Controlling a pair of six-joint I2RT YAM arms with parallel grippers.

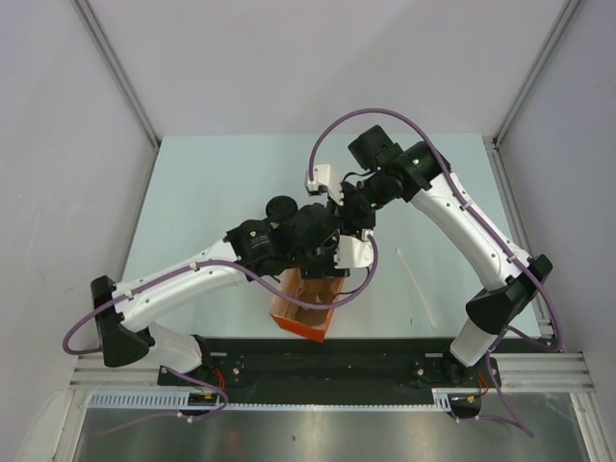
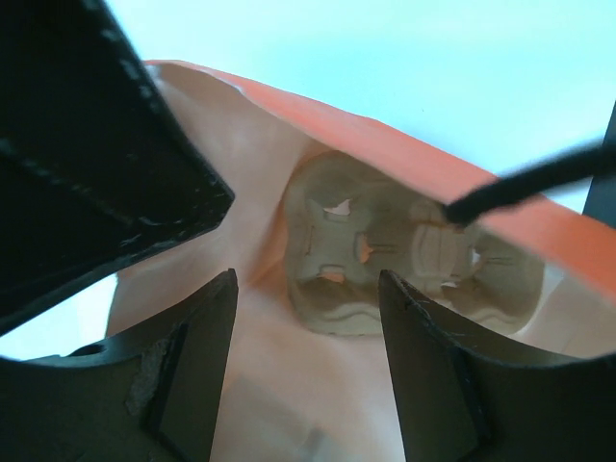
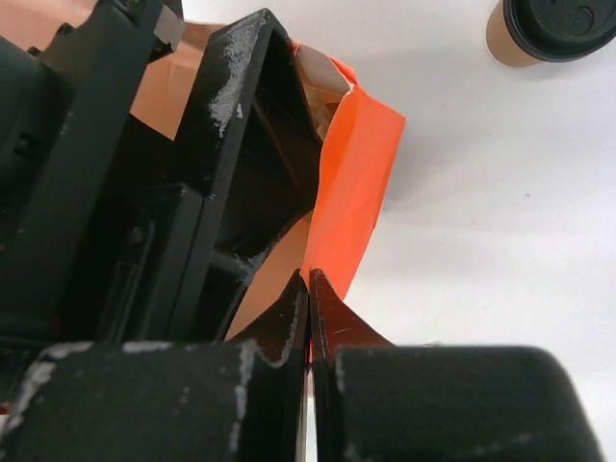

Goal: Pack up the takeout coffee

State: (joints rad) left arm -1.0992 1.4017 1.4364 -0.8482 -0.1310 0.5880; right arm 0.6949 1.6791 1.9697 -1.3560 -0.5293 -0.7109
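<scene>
One takeout coffee cup [image 3: 551, 34] stands upright on the bench [image 3: 481, 241] outside the orange paper bag [image 3: 358, 164], beyond the right gripper [image 3: 308, 289], whose jaws are closed, seemingly pinching the bag's rim. The left gripper [image 2: 306, 294] hangs at the bag's mouth, jaws apart and empty, above a pulp cup carrier [image 2: 385, 250] at the bottom; fetching likely falls to it.

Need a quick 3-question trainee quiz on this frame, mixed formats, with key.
1. True or false: the cup sits outside the bag.
2. The right gripper pinches: A) bag rim B) cup C) nothing.
3. Fill in: the left gripper has its jaws ___ above the carrier in the bag.
Key: 1 true; 2 A; 3 open.
</scene>
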